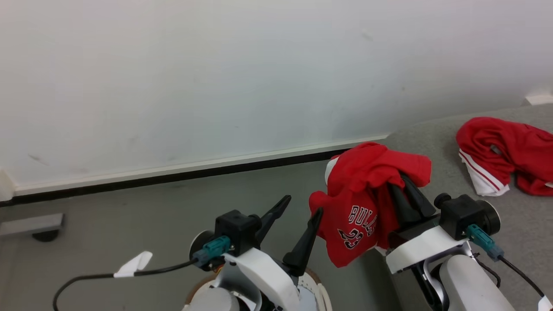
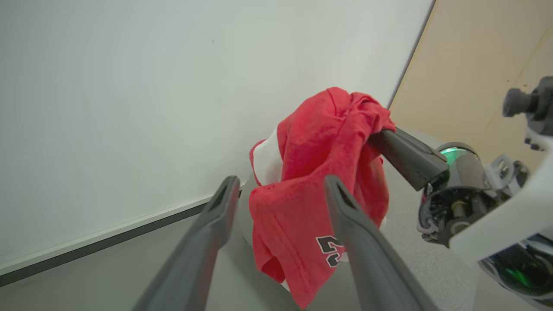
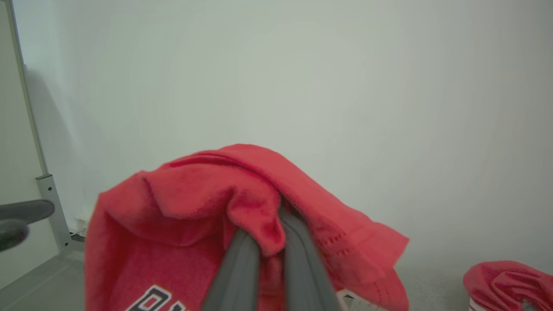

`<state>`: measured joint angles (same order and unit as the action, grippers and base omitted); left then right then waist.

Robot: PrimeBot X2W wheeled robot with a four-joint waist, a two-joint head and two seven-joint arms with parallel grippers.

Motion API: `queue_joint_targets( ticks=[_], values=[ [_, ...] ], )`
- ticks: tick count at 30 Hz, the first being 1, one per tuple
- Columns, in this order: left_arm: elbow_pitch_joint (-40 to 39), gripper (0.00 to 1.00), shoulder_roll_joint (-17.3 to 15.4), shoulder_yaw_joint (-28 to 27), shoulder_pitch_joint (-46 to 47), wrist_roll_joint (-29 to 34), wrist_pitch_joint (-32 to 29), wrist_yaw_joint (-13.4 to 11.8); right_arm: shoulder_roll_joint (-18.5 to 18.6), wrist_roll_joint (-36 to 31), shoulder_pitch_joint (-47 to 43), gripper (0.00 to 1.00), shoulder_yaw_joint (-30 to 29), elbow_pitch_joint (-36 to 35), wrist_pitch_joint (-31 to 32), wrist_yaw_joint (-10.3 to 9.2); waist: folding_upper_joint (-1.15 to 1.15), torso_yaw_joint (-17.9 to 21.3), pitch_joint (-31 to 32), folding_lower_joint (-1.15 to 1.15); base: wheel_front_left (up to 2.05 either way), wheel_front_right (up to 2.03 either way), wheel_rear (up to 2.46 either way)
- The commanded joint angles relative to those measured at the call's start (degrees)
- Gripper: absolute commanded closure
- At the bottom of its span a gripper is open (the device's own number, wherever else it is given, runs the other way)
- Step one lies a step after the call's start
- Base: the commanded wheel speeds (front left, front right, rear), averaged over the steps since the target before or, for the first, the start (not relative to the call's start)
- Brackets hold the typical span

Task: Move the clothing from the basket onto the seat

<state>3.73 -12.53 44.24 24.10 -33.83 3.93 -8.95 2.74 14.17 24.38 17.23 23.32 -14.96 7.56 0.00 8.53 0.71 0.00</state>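
The red "BULLS 23" jersey (image 1: 358,198) hangs off the seat's left end, draped over my right gripper (image 1: 404,183), which is shut on its fabric. In the right wrist view the cloth (image 3: 207,203) folds over the closed fingertips of that gripper (image 3: 270,244). My left gripper (image 1: 303,205) stands open just left of the jersey, holding nothing; in its wrist view the jersey (image 2: 311,190) hangs beyond the spread jaws of the gripper (image 2: 281,188). A second red garment with white stripes (image 1: 505,151) lies on the grey seat (image 1: 432,138). The basket's white rim (image 1: 319,290) peeks from under my left arm.
A pale wall with a white and black baseboard (image 1: 194,170) runs behind the grey floor. A grey furniture foot with a caster (image 1: 36,226) sits at the far left. A tan panel (image 2: 475,65) stands beyond the seat. A black cable with a white tag (image 1: 134,264) trails from my left wrist.
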Motion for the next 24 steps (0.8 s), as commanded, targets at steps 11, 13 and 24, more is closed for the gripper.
queue_joint_targets(
  ticks=[11,13,24],
  values=[
    [0.5,0.0,0.3,0.5,0.4,0.3,0.8,0.1,0.1,-3.7,-1.5,1.0,-3.4,-1.8,-0.2,-0.15,0.0,10.5,-1.6,0.0,0.0,0.0,0.0],
    [0.6,0.0,0.3,0.8,0.5,0.3,0.9,0.2,0.2,-4.5,-2.0,1.0,-4.5,-2.2,-0.2,-0.15,0.0,11.6,-1.8,0.0,0.0,0.0,0.0],
    [0.9,0.0,0.6,2.3,0.9,0.9,0.2,0.4,0.1,-5.7,-4.5,1.0,-8.1,-4.0,-0.2,-0.15,0.0,14.6,-2.8,0.0,0.0,0.0,0.0]
  ],
)
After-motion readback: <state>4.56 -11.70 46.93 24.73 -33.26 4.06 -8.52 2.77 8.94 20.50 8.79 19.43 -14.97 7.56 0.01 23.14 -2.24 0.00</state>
